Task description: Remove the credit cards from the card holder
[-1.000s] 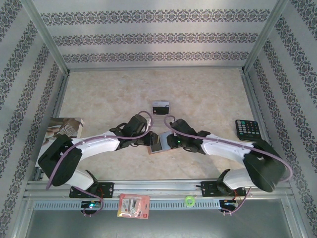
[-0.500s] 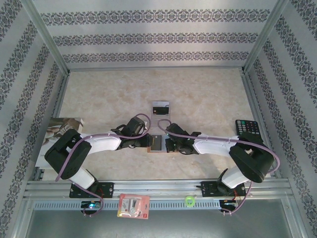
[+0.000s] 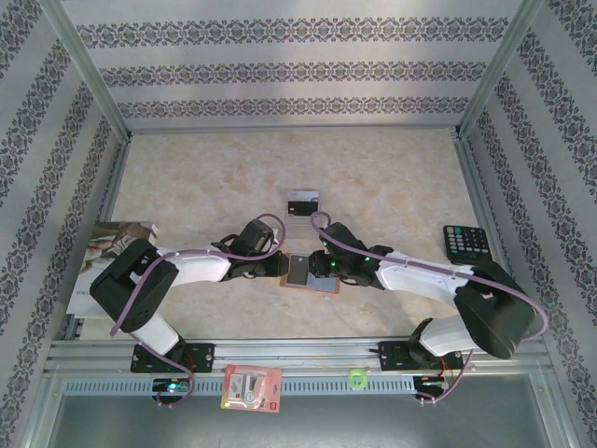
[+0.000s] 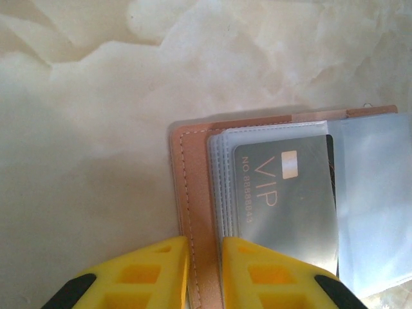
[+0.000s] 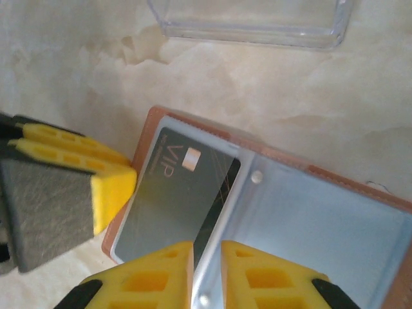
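Currently the holder (image 3: pixel 308 280) lies open by the middle of the table's (image 3: pixel 373 177) near edge, with the left gripper (image 4: pixel 205 270) pinched on its brown flap. The right gripper (image 5: pixel 206 273) stands narrow over the card's (image 5: pixel 174 206) corner; whether it bites, I cannot tell. If it pinches the sleeve (image 5: pixel 309 225) along with the card, the holder could drag along.

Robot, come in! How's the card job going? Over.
Left hand pinching card holder by its brown edge. Right hand nearly closed at VIP card, grip unclear. Card not yet out. Nothing blocking.
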